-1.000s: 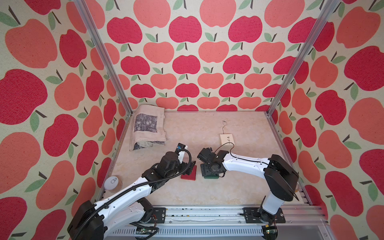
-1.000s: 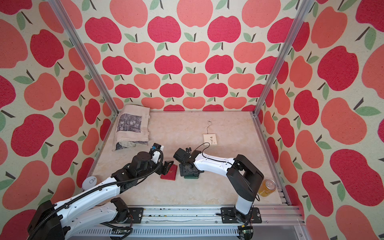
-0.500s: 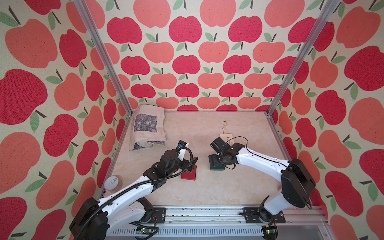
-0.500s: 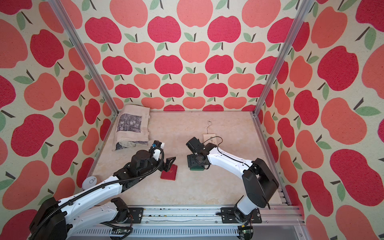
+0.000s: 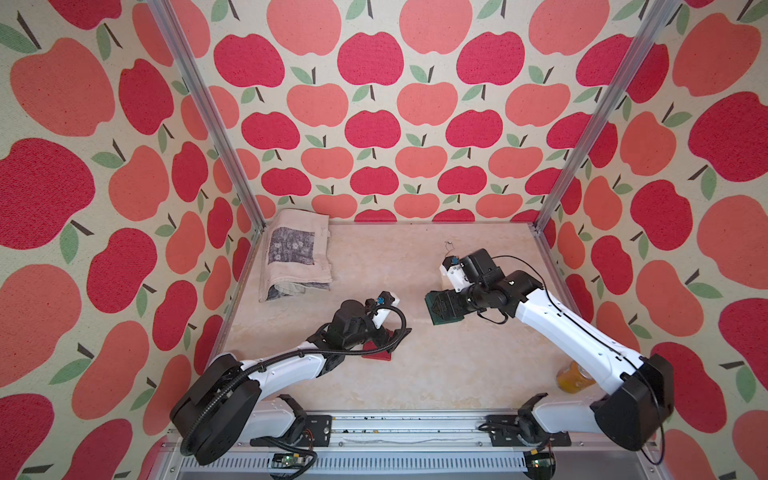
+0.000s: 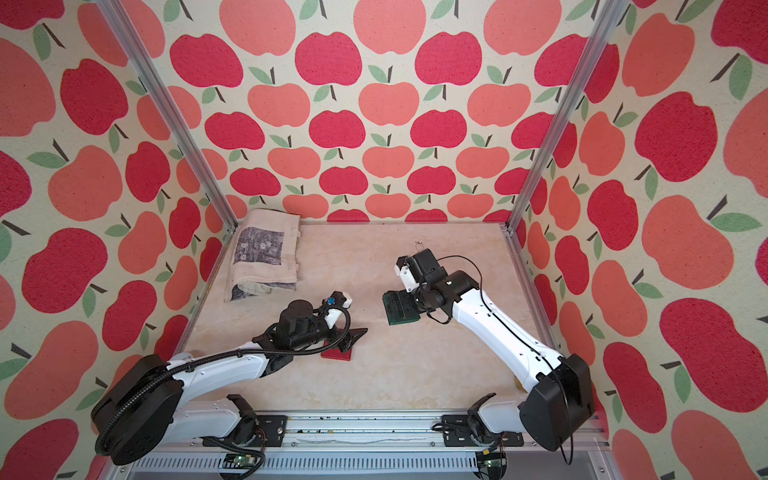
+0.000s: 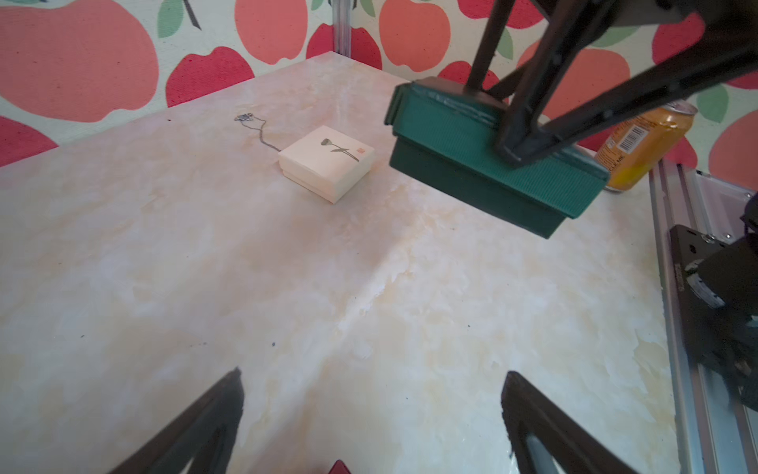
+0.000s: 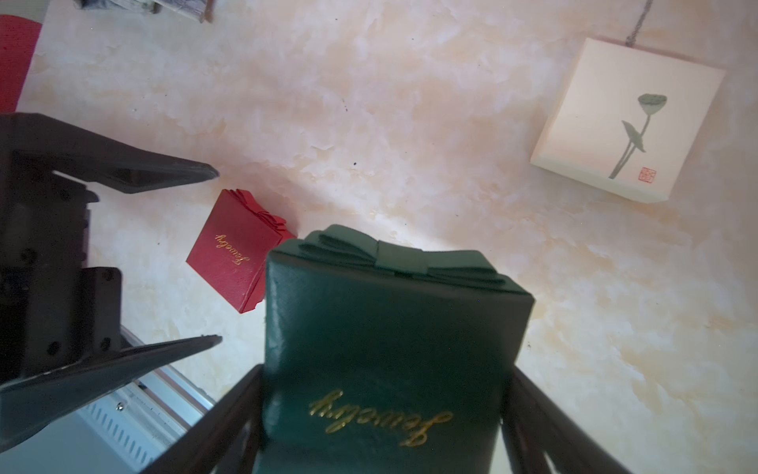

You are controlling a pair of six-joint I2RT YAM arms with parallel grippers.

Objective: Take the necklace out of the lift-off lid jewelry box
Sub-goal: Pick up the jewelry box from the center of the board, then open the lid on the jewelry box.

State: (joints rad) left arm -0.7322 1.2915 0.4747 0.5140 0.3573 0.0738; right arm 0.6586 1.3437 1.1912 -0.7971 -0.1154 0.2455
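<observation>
Over the last second your right arm has carried the green box (image 5: 444,308) from the middle of the table (image 5: 436,374) toward its own side and the back. Your left gripper (image 7: 373,373) has opened to its full spread. It hangs empty just over the red box (image 8: 238,250), which lies flat on the surface. The right gripper (image 8: 385,369) is clamped across the green box's two sides. From the left wrist view that box looks tilted and lifted clear of the table. The two bowed boxes are now well apart, which gives you room, but no lid is off anything yet, so I'd judge the real work is all ahead. The only necklace (image 7: 257,126) you can see lies on the table behind the cream box (image 7: 328,160), running up to its far edge. You cannot tell whether its end is caught inside. The cream box shows a seam right round and the green one an overhanging top, so either could be the lift-off kind. In both top views the right wrist covers the cream box, so use the wrist views there. A can (image 7: 644,143) stands at the near right edge beside the right arm, and a folded cloth (image 5: 297,257) lies in the far left corner. Both are well out of your way.
</observation>
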